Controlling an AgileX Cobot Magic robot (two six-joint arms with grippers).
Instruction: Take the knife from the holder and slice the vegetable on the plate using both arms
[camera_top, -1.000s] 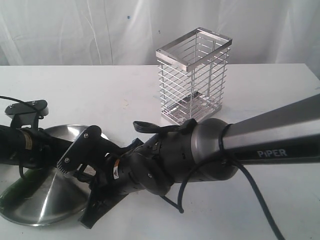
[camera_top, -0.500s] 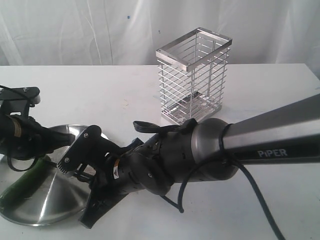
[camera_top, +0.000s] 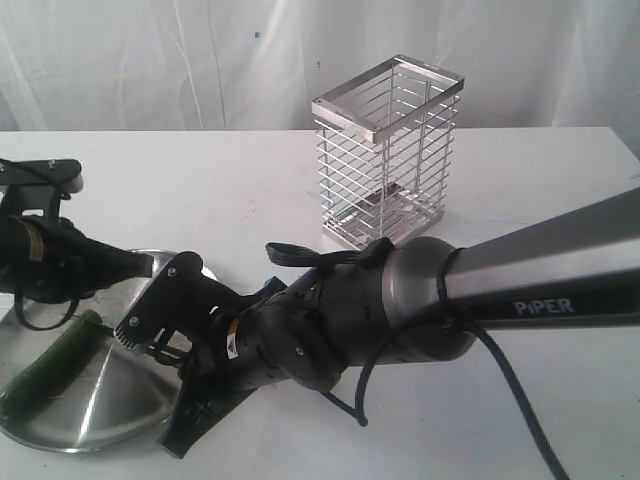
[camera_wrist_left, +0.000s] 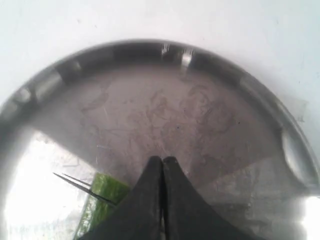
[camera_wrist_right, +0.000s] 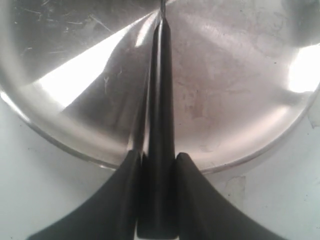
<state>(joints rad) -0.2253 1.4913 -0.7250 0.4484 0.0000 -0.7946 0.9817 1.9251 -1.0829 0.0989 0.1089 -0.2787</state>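
Knife (camera_wrist_right: 161, 100) being clamped by its handle in the right gripper (camera_wrist_right: 157, 156)
Its blade is reaching over the plate (camera_wrist_right: 235, 90); the left gripper (camera_wrist_left: 162, 165), pinched together and empty, is hovering near the cucumber (camera_wrist_left: 102, 197) lying there.

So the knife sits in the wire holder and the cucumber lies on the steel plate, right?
Not quite. The holder holds no knife; the right wrist view shows the knife clamped in the right gripper, over the plate. The cucumber does lie on the plate.
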